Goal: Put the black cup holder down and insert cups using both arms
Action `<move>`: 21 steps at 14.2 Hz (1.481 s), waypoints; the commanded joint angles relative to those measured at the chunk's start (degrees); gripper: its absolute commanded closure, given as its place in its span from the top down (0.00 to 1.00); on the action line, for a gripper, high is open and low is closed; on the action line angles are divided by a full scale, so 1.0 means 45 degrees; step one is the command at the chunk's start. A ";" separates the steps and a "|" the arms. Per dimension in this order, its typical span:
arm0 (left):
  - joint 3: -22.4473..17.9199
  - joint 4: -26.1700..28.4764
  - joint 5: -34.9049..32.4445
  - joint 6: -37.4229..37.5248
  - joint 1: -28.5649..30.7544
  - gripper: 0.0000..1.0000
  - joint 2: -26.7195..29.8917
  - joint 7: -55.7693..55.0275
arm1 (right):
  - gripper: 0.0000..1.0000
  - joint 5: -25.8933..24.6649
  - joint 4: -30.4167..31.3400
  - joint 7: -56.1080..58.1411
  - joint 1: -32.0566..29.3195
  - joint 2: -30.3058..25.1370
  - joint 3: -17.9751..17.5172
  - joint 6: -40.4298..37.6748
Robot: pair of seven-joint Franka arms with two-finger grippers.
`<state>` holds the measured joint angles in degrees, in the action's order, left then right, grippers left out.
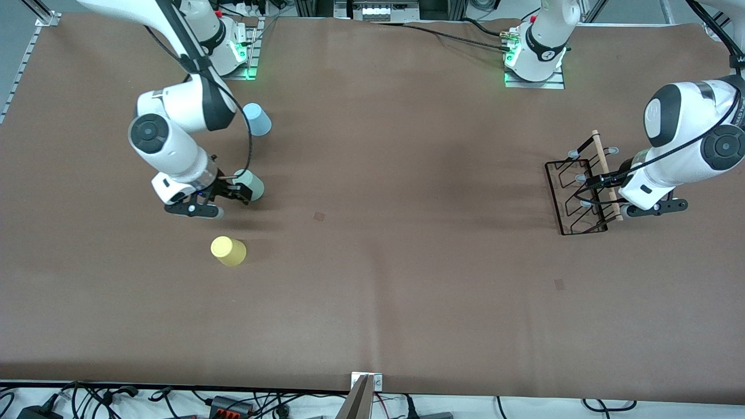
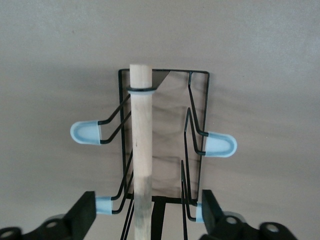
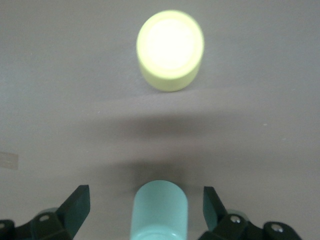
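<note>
Two arms work opposite ends of the table point(image 1: 372, 302). At the left arm's end, the left gripper point(image 1: 605, 195) straddles the wooden handle point(image 2: 142, 150) of the black holder point(image 1: 573, 198), which stands on the table. Its fingers point(image 2: 85, 212) are spread wide on either side of the rod, not yet pinching it. At the right arm's end, the right gripper point(image 1: 233, 192) brackets the green cup point(image 3: 160, 207), its fingers point(image 3: 77, 205) likewise apart with clear gaps on both sides. The cup appears to sit on the table, ungrasped. The yellow cup point(image 1: 228, 251) stands nearer the front camera; the blue cup point(image 1: 256, 119) stands farther from it, close to the right arm's base.

Judged from this, only the left arm is at the closing stage. The handle sits roughly centred between the left fingers, so closing evenly should keep the light wire frame from twisting or tipping. The green cup looks well centred; a gentle squeeze low on its tapered wall should stop it slipping upward or deforming.
</note>
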<state>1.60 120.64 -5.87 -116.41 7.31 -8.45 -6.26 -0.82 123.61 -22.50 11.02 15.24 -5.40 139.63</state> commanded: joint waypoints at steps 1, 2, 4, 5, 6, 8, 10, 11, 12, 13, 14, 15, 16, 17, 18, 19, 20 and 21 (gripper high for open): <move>0.0153 0.0670 -0.0258 -0.0108 0.0191 0.60 0.0589 0.0122 | 1.00 -0.0168 0.0653 -0.0389 0.0128 -0.0027 0.0008 0.0475; 0.0153 0.0730 -0.0258 -0.0069 0.0210 0.50 0.0589 0.0121 | 1.00 -0.0188 0.1004 -0.0390 0.0128 -0.0086 0.0008 0.0727; 0.0153 0.0769 -0.0258 -0.0049 0.0268 0.38 0.0570 0.0121 | 1.00 -0.0188 0.1687 -0.0390 0.0109 -0.0184 0.0008 0.1488; 0.0153 0.0769 -0.0258 -0.0049 0.0327 0.34 0.0570 0.0160 | 1.00 -0.0188 0.1923 -0.0390 0.0128 -0.0261 0.0008 0.1646; 0.0153 0.0769 -0.0258 -0.0011 0.0328 0.28 0.0570 0.0160 | 1.00 -0.0188 0.2138 -0.0390 0.0128 -0.0320 0.0008 0.1745; 0.0172 0.0711 -0.0258 0.0029 0.0328 0.15 0.0550 0.0160 | 1.00 -0.0188 0.2315 -0.0390 0.0128 -0.0399 -0.0031 0.1745; 0.0172 0.0633 -0.0258 0.0029 0.0328 0.13 0.0550 0.0160 | 1.00 -0.0188 0.2549 -0.0409 0.0167 -0.0457 -0.0050 0.1745; 0.0172 0.0613 -0.0258 0.0029 0.0328 0.12 0.0550 0.0160 | 1.00 -0.0207 0.2705 -0.0409 0.0129 -0.0515 -0.0128 0.1804; 0.0172 0.0574 -0.0258 0.0029 0.0328 0.11 0.0550 0.0122 | 1.00 -0.0188 0.2842 -0.0409 0.0128 -0.0535 -0.0128 0.1920; 0.0172 0.0419 -0.0258 0.0067 0.0328 0.09 0.0569 0.0160 | 1.00 -0.0188 0.2901 -0.0409 0.0147 -0.0555 -0.0186 0.1941; 0.0172 0.0244 -0.0258 0.0416 0.0328 0.08 0.0550 0.0160 | 1.00 -0.0188 0.2941 -0.0409 0.0128 -0.0594 -0.0284 0.1941; 0.0191 -0.0068 -0.0258 0.0709 0.0289 0.07 0.0569 0.0160 | 1.00 -0.0188 0.2999 -0.0428 0.0147 -0.0633 -0.0323 0.1941; 0.0211 -0.0477 -0.0258 0.1157 0.0192 0.07 0.0589 0.0160 | 1.00 -0.0188 0.3000 -0.0467 0.0148 -0.0633 -0.0362 0.1941; 0.0347 -0.1119 -0.0258 0.1664 0.0172 0.07 0.0551 0.0160 | 1.00 -0.0188 0.3000 -0.0564 0.0148 -0.0633 -0.0421 0.1941; 0.0541 -0.1686 -0.0258 0.2133 0.0171 0.07 0.0531 0.0160 | 1.00 -0.0188 0.3000 -0.0585 0.0128 -0.0633 -0.0421 0.1960; 0.0872 -0.2175 -0.0258 0.2370 0.0171 0.07 0.0531 0.0180 | 1.00 -0.0188 0.3019 -0.0566 0.0128 -0.0614 -0.0421 0.1960; 0.1243 -0.2683 -0.0239 0.2450 0.0171 0.07 0.0492 0.0296 | 1.00 -0.0188 0.3058 -0.0585 0.0147 -0.0594 -0.0421 0.1980; 0.1710 -0.3113 -0.0181 0.2586 0.0152 0.07 0.0414 0.0297 | 1.00 -0.0188 0.3135 -0.0585 0.0167 -0.0555 -0.0421 0.2038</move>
<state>5.73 111.49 -5.92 -107.93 7.91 -6.86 -5.87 -0.89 135.65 -23.80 11.60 13.86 -7.02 147.33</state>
